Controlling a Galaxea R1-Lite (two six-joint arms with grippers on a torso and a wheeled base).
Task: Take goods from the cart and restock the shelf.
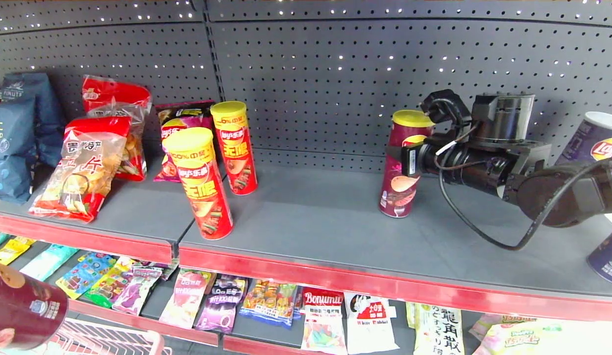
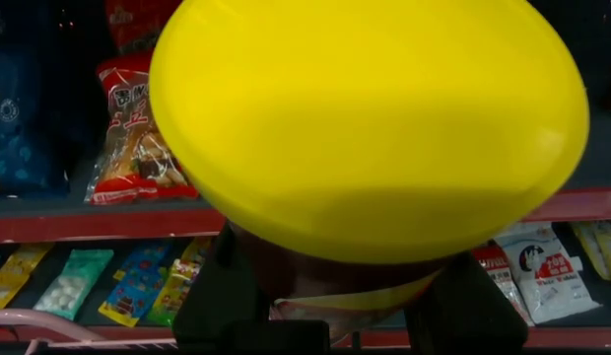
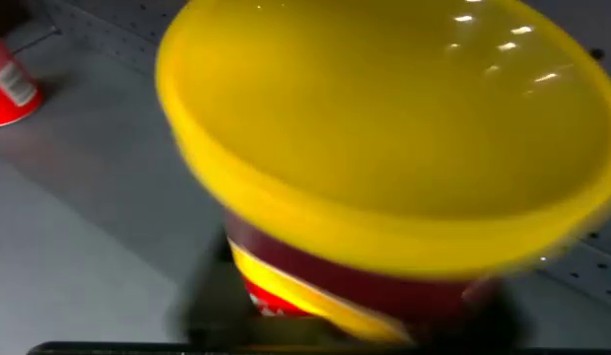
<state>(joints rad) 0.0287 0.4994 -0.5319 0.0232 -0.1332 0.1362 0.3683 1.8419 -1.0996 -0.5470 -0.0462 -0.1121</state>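
A maroon chip can with a yellow lid point(image 1: 402, 187) stands upright on the grey shelf point(image 1: 325, 222), right of centre. My right gripper point(image 1: 409, 158) is opening at its upper part, coming in from the right. The right wrist view has that can's lid point(image 3: 384, 118) close up. A second maroon can point(image 1: 19, 305) is at the lower left, above the cart. Its yellow lid point(image 2: 365, 118) looms large in the left wrist view, and my left gripper point(image 2: 345, 296) is shut on the can body, one dark finger point(image 2: 222, 306) on each side.
Two red chip cans point(image 1: 202, 187) stand left of centre, with snack bags point(image 1: 84, 167) and blue bags point(image 1: 15, 138) further left. A purple can point(image 1: 594, 138) stands at the far right. Bare shelf lies between the red cans and the maroon one. Packets point(image 1: 271, 301) line the lower shelf above the pink cart point(image 1: 108, 337).
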